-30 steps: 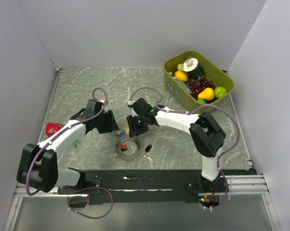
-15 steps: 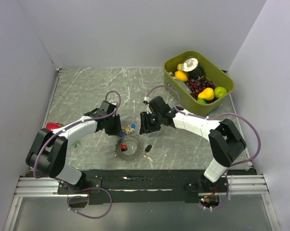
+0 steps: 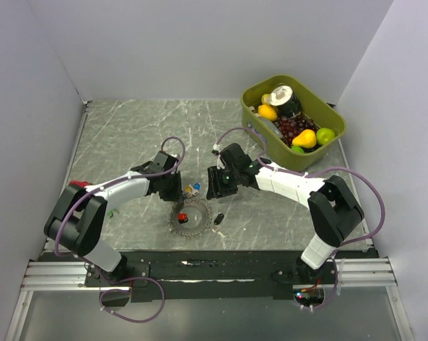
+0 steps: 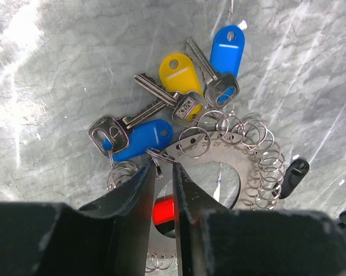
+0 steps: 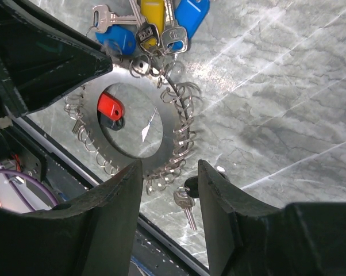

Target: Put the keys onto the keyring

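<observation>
The keyring (image 4: 219,154) is a flat grey ring edged with several small wire loops, lying on the marble table (image 3: 129,135). Blue and yellow-tagged keys (image 4: 179,77) fan out beyond it. A red key (image 4: 163,210) lies in its hole and a black key (image 4: 293,175) lies beside it. My left gripper (image 4: 160,167) has narrowed on one small loop at the ring's edge, which sits between its tips. My right gripper (image 5: 170,172) hovers part open to the right of the keyring (image 5: 168,115), with the black key (image 5: 190,185) below its fingers. In the top view both grippers flank the keyring (image 3: 191,217).
An olive bin (image 3: 251,121) holding fruit stands at the back right. A small red object (image 3: 77,185) lies by the left wall. The table's black front rail (image 3: 200,259) runs just below the keyring.
My left gripper has slid right to the keyring's edge and its jaws have drawn in around a small loop. The right gripper drew back to the right, then held still.
</observation>
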